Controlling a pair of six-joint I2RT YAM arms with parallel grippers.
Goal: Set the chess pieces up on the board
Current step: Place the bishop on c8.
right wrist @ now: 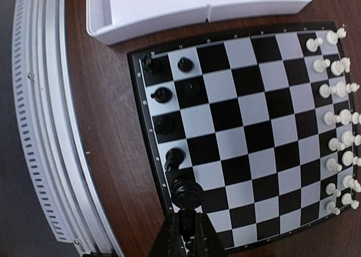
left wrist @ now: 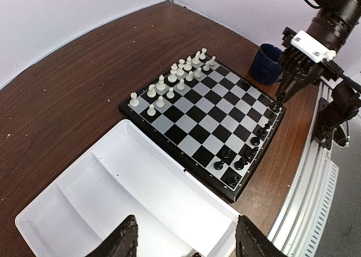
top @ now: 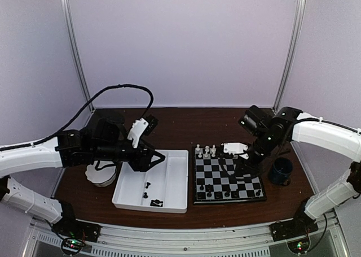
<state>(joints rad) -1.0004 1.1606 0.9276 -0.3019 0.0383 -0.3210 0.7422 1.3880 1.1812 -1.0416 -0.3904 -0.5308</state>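
1. Dark brown wooden table (top: 186,121) is carrying everything.
2. White rectangular divided plastic tray (top: 175,178) is sitting left of centre, touching or just beside the board; I can't tell which.
3. Small square black-and-pale checkered chessboard (top: 231,175) is lying right of the tray. Its border markings are too small to read.
4. Dark blue mug (top: 280,171) is standing just right of the board.
5. White scalloped bowl (top: 101,178) is sitting left of the tray.
6. Left gripper (left wrist: 186,223) is hanging over the tray, jaws wide apart, holding nothing.
7. Right gripper (right wrist: 183,214) is pinching narrow on a black chessman (right wrist: 187,192) at the board's near-right edge.
8. White chessmen (left wrist: 161,82) are filling the two far rows.
9. Black chessmen (right wrist: 163,124) are standing along the near rows, with a few loose ones (top: 148,184) lying in the tray.
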